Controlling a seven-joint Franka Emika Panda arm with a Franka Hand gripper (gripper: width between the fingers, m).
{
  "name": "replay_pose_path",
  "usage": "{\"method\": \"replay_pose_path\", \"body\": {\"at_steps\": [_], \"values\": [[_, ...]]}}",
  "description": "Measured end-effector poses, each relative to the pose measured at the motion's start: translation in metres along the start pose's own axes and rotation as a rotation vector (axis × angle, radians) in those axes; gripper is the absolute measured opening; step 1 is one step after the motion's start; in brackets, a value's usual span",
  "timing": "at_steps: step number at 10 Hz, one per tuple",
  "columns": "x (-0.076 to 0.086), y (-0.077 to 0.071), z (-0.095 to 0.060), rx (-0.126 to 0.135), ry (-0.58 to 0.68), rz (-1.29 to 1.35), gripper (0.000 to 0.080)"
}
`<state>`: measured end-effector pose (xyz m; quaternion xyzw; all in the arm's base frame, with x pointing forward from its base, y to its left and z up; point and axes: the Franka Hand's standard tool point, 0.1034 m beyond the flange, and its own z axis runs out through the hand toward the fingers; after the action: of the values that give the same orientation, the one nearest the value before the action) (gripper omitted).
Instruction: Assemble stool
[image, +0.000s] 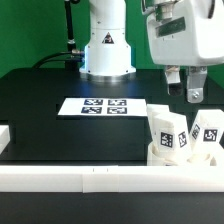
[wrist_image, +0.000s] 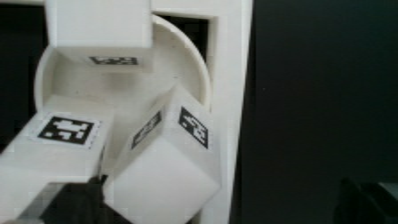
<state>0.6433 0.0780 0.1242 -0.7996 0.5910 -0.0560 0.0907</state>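
The white round seat disc (image: 160, 153) lies at the exterior view's lower right, against the front border bar. Three white legs with black-and-white tags stand on it, two (image: 166, 130) toward the left and one (image: 208, 133) toward the right. The wrist view shows the seat (wrist_image: 178, 60) from above with three legs on it: one (wrist_image: 98, 30), one (wrist_image: 63, 140) and a tilted one (wrist_image: 169, 165). My gripper (image: 183, 90) hangs open and empty just above the legs. In the wrist view my gripper (wrist_image: 214, 205) has its dark fingers (wrist_image: 63, 203) spread either side of the tilted leg, not touching it.
The marker board (image: 100, 105) lies flat mid-table. A long white border bar (image: 70, 178) runs along the front edge and another (image: 5, 135) stands at the exterior view's left. The robot base (image: 105, 50) stands at the back.
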Motion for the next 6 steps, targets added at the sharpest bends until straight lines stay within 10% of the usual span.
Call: {"method": "replay_pose_path", "body": {"at_steps": [6], "values": [[-0.0029, 0.0018, 0.0081, -0.027, 0.011, -0.824, 0.0649]]}}
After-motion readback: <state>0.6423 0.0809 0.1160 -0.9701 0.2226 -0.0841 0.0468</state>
